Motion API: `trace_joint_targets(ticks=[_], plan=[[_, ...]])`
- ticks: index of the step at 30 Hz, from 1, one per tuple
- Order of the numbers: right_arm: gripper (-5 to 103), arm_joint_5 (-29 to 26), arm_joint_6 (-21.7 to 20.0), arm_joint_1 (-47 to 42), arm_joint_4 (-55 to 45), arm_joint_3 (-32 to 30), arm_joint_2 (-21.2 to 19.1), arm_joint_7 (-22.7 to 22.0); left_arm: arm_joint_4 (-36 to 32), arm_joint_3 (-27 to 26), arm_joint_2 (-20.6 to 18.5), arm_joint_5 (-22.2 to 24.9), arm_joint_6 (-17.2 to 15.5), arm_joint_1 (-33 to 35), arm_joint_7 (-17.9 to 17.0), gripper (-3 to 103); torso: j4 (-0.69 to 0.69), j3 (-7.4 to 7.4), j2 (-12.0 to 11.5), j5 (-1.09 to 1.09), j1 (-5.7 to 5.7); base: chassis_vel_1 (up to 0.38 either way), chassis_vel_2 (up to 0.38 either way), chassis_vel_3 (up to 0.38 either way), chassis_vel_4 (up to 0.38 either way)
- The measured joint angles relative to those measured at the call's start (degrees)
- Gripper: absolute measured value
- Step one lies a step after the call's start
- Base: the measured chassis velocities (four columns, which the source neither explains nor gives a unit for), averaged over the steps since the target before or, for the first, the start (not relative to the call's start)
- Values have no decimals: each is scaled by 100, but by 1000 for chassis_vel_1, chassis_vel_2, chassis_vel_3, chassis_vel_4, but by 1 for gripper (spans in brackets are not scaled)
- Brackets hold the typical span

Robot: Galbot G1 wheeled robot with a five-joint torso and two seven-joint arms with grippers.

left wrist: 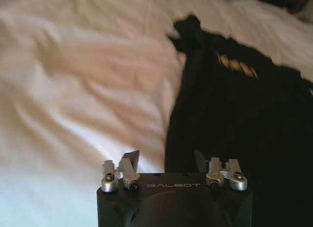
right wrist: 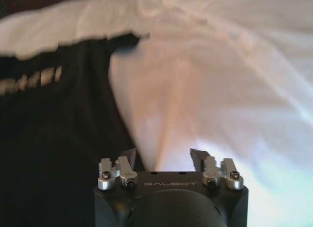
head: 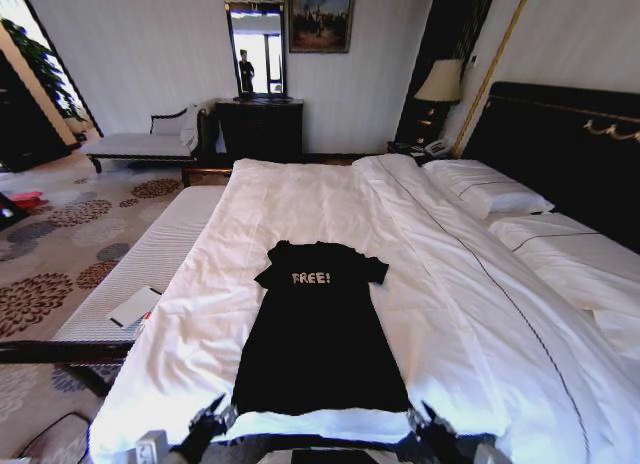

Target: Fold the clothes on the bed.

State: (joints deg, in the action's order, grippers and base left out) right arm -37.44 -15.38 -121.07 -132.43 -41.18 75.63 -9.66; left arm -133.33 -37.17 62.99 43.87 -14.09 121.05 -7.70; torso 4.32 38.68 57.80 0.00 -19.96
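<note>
Black T-shirt (head: pixel 320 334) lies spread flat on the bed's (head: pixel 420 244) white duvet, lettering up. Left gripper (head: pixel 207 420) and right gripper (head: pixel 432 424) sit at its hem corners, jaws apart, holding nothing.

We are in a bedroom, furnished like a hotel room: a large bed (head: pixel 330 214) with a white duvet, two white pillows (head: pixel 487 192) and a tall dark headboard (head: pixel 560 144) takes up most of the floor. Beside the headboard we see a shaded lamp (head: pixel 440 82) and a telephone (head: pixel 436 148) on a nightstand, and against the pale striped far wall a dark dresser (head: pixel 260 126) with a mirror (head: pixel 255 46) above it and a framed painting (head: pixel 321 17). A pale chaise bench (head: pixel 150 142) stands on the floral patterned carpet (head: pixel 60 244) to the left.
</note>
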Motion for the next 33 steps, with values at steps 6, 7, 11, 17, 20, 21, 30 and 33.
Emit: trace_joint_targets(ticks=[6, 7, 11, 17, 20, 21, 30, 33], plan=[[85, -2163, -790, 1132, -8, -884, -1070, -307, 0, 73, -43, -56, -110, -653, -232, 90, -3, 1, -1, 1, -1, 0, 0, 0, 0], [90, -2547, -919, 1351, 60, -1025, -1319, -326, 27, 147, -104, -78, -139, -814, -284, 94, -2, 1, -2, 1, -1, 0, 0, 0, 0], [98, -3715, -1462, 2221, 457, -1166, -1993, -449, 89, 271, -193, -362, -150, -1068, -322, 99, 0, 1, -2, 0, -2, 0, 0, 0, 0], [100, -4744, -1916, 4019, 1692, -465, -2520, -728, 155, 315, -257, -616, -151, -1174, -342, 100, -2, 1, -2, 1, -2, 0, 0, 0, 0], [100, -4981, -2072, 4801, 2346, -5, -2619, -804, 169, 325, -261, -663, -151, -1170, -341, 100, 1, 2, -2, 3, -2, 0, 0, 0, 0], [100, -5084, -2150, 5297, 2726, 260, -2643, -854, 184, 335, -252, -696, -151, -1159, -343, 100, 0, 2, -2, 3, -2, 0, 0, 0, 0], [100, -5292, -2644, 7442, 4988, 1356, -2548, -838, 245, 400, -163, -886, -146, -1085, -333, 100, -3, 1, -2, 1, -2, 0, 0, 0, 0], [100, -5176, -2674, 7678, 5272, 1420, -2514, -717, 282, 464, -216, -881, -146, -1144, -333, 100, -3, 1, -2, 1, -2, 0, 0, 0, 0]])
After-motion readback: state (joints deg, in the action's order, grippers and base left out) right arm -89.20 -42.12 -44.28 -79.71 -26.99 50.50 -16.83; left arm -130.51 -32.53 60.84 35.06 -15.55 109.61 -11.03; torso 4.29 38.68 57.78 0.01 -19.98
